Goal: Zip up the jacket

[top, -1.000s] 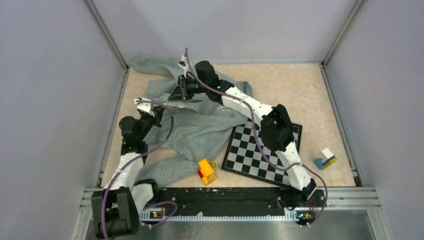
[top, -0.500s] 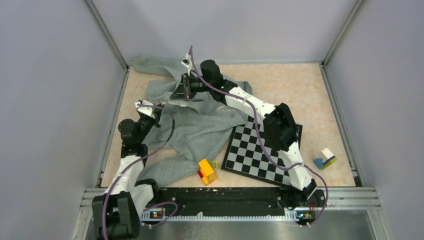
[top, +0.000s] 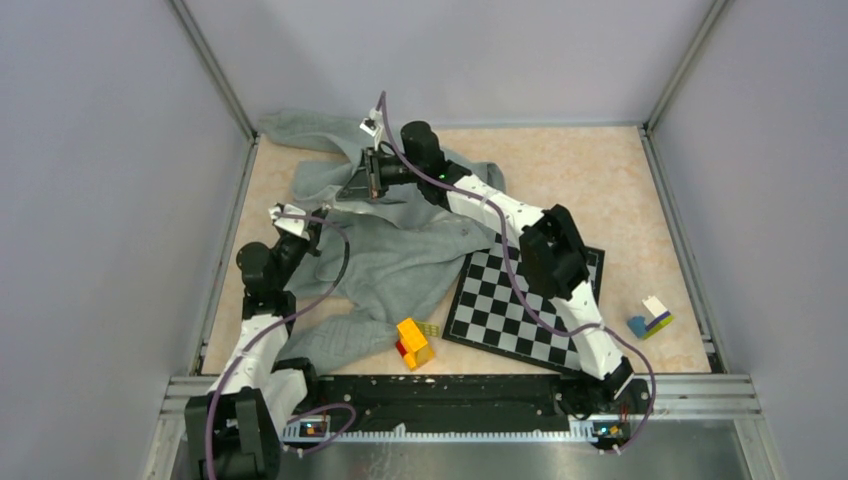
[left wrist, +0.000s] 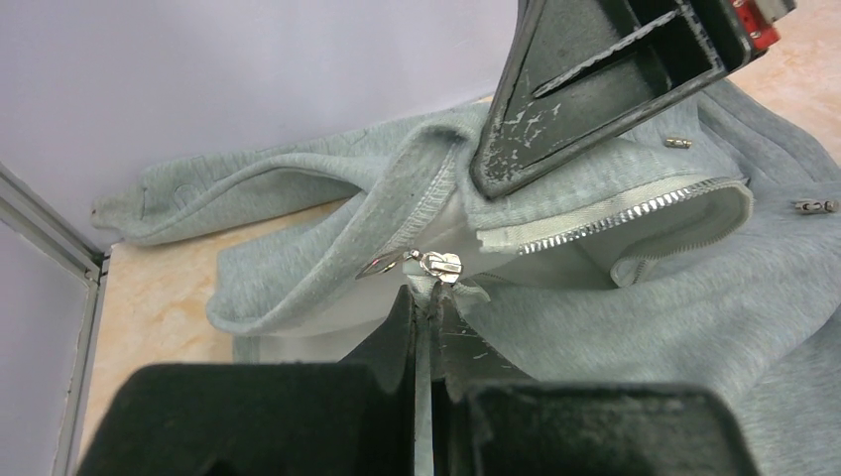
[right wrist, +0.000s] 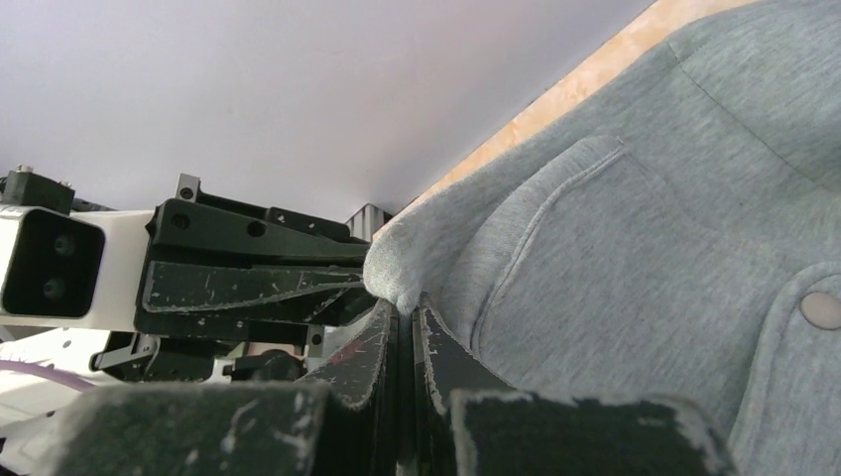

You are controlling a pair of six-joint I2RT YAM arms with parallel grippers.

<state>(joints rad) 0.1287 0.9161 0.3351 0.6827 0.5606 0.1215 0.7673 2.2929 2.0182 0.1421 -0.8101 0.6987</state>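
The light grey jacket (top: 400, 250) lies rumpled over the back left of the table. My left gripper (top: 303, 228) is shut on the zipper tape at the jacket's edge, and in the left wrist view (left wrist: 424, 297) the silver zipper slider (left wrist: 442, 266) sits just beyond the fingertips. My right gripper (top: 358, 188) is shut on a fold of jacket fabric, which shows in the right wrist view (right wrist: 405, 309). The right gripper's fingers (left wrist: 595, 89) hang over the open zipper teeth (left wrist: 615, 213). The two grippers are close together with the fabric held between them.
A black-and-white chessboard (top: 520, 300) lies partly under the jacket and the right arm. A yellow and red block stack (top: 414, 342) stands near the front edge. A small blue, white and yellow block stack (top: 650, 317) stands at the right. Metal rails (top: 225, 240) border the table.
The right gripper has shifted slightly up and back with the fabric. The left arm has drawn a little to the left. Both stay shut on the jacket.
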